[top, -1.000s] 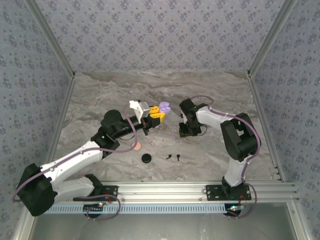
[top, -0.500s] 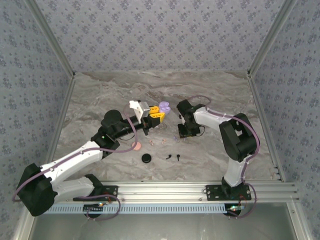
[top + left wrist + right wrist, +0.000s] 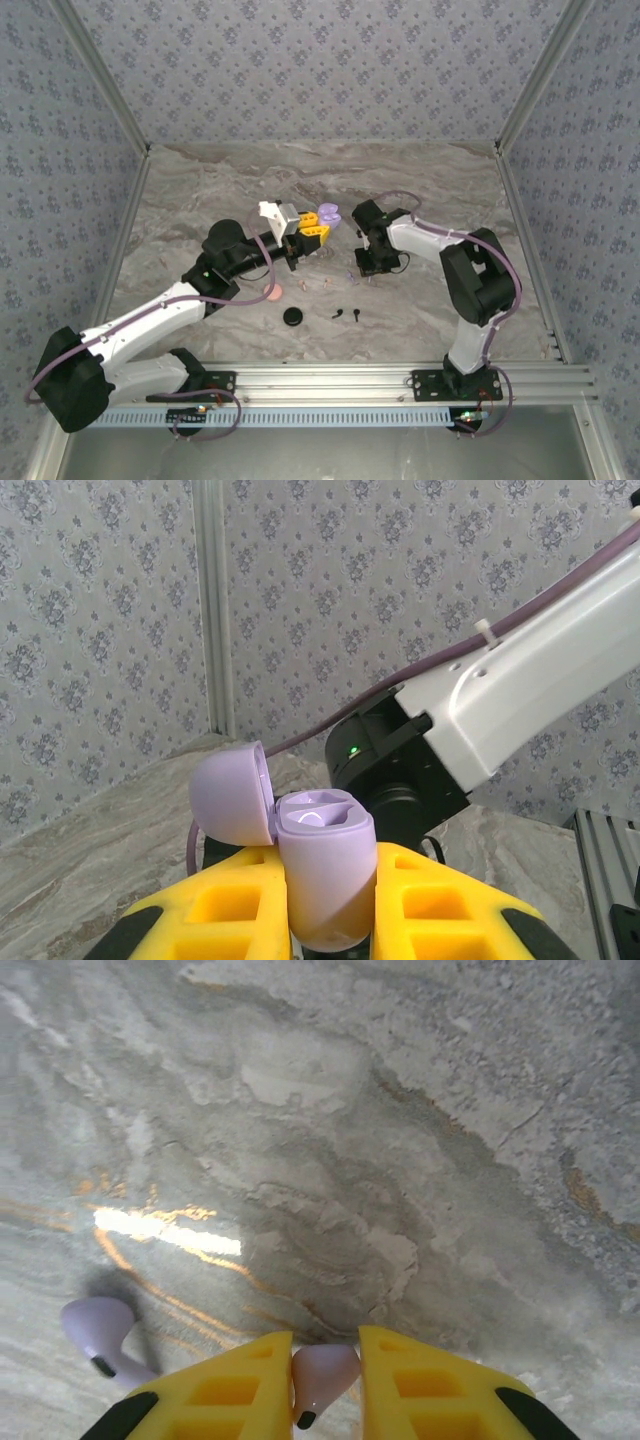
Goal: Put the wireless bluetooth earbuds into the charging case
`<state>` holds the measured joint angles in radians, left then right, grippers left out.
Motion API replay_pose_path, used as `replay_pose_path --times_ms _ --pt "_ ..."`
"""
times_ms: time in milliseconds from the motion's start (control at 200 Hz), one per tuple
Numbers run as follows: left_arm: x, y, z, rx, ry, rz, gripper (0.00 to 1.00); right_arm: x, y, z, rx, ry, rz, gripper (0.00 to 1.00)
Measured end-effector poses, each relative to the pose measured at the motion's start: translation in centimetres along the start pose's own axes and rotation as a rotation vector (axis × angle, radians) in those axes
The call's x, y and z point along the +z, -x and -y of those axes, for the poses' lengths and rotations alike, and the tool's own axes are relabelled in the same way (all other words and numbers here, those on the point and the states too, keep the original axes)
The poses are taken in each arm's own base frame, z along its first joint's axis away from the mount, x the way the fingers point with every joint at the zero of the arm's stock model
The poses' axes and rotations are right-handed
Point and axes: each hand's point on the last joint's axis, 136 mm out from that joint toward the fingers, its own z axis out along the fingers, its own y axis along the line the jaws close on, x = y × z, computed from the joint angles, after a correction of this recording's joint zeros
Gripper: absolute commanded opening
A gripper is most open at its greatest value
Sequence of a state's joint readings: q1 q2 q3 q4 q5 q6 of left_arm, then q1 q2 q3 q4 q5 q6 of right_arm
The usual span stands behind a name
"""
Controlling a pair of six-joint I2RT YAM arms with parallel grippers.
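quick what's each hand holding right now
Left hand: closed on the open lilac round plastic charging case.
Right hand: closed on a small pale pinkish-lilac stemmed earbud.

The lilac charging case [image 3: 325,870] and the earbud [image 3: 322,1372] look like smooth, satin plastic. The yellow finger pads [image 3: 440,900] seem matt, perhaps plastic. The marbled table [image 3: 400,1110] has a slight sheen, and the near rail [image 3: 330,380] is brushed metal.

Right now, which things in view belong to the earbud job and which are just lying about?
In use: lilac case, open, clamped in left gripper; pale earbud, pinched in right gripper; lilac earbud on the table beside it.
Lying idle for now: pink case; black case; black earbuds.
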<state>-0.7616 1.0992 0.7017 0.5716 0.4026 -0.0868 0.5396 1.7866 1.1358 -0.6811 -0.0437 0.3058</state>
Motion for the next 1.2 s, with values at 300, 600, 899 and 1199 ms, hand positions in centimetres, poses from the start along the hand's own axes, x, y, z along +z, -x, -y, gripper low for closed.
replay_pose_path --times_ms 300,600,899,1199 --pt "0.2 -0.1 -0.1 -0.012 -0.001 0.006 0.0 -12.5 3.8 -1.5 -0.039 0.121 0.42 0.22" --pt "1.6 -2.1 -0.5 -0.054 -0.01 -0.02 0.0 -24.9 4.2 -3.2 -0.088 0.295 0.815 0.23" --pt "2.8 -3.8 -0.3 -0.092 -0.035 -0.046 0.0 -30.3 2.8 -5.4 -0.143 0.411 0.966 0.22" --pt "3.3 -2.9 0.3 -0.093 -0.061 -0.026 0.0 -30.2 2.8 -7.6 -0.173 0.45 0.965 0.22"
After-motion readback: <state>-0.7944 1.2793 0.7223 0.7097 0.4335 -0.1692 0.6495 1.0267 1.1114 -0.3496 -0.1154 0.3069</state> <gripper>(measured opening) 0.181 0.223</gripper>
